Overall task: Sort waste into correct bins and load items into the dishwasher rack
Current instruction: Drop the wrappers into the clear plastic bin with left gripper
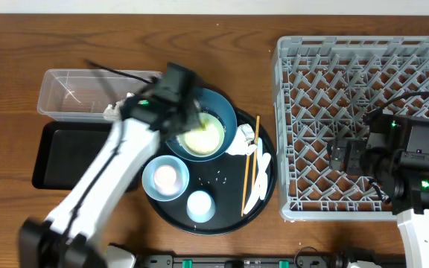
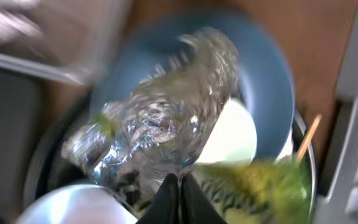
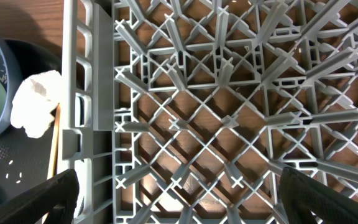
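The left hand [image 2: 180, 190] is pinching shut on the yellow-green wrapper [image 2: 257, 183], holding it over the dark-blue bowl [image 1: 226, 110] on the round black tray [image 1: 268, 182] at centre frame. The clear tub [image 1: 73, 93] and flat black tray [image 1: 62, 156] are sitting at the left. The right hand [image 1: 346, 155] is hovering wide open above the grey rack [image 1: 363, 67] at the right, gripping nothing.

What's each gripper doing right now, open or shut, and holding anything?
Left gripper: closed, pinching the crinkly wrapper over the dark-blue bowl.
Right gripper: open, empty, above the dishwasher rack.
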